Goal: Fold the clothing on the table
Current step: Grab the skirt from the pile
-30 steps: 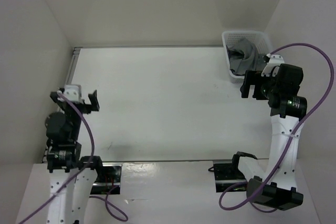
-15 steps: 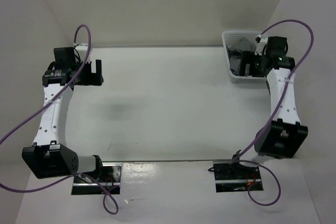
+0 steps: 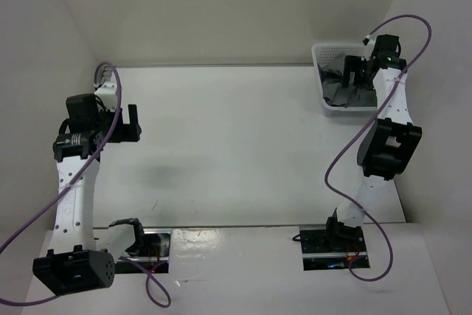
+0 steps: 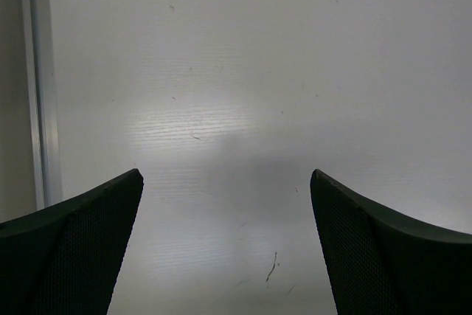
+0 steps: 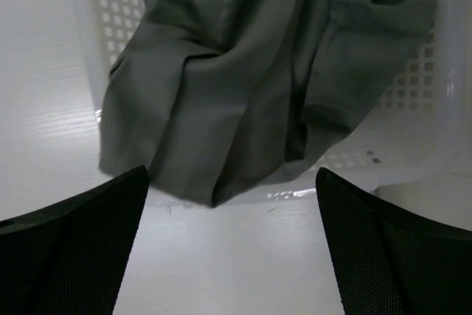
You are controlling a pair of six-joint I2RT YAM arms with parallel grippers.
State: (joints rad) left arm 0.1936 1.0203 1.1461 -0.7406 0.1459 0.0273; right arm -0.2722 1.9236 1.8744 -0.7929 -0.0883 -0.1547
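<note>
Both arms have moved: the left fingers [image 4: 70, 256] have come down lower over the worktop's [image 3: 236, 145] left side. The right fingers [image 5: 74, 248] have pushed farther over the one white basket [image 3: 318, 52] at two o'clock. Both pairs stand wide apart, holding nothing. The one grey skirt [image 5: 243, 86] lies crumpled inside that basket (bunched against its near wall), off the worktop.

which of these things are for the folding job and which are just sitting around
For the job:
grey skirt, bunched in the white basket
table
right gripper, open just above the skirt
left gripper, open over bare table

Just sitting around:
white basket
metal rail at the table's edge
</note>
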